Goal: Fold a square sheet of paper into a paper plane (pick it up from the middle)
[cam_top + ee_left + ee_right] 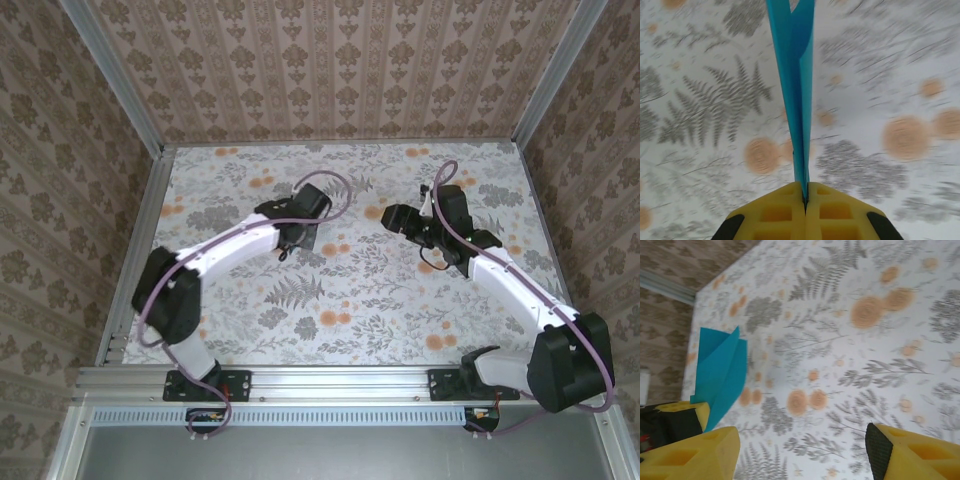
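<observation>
left arm [228, 246]: jaws pinched together | right arm [512, 282]: jaws spread wide apart

1 folded paper [799, 75], 1 left pincer [805, 199], 1 right pincer [800, 450], 1 table [400, 310]

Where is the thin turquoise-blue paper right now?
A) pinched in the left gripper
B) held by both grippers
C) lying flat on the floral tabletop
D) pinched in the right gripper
A: in the left wrist view the folded turquoise-blue paper stands clamped in the shut left gripper, while the right gripper is open with nothing between its jaws.
</observation>
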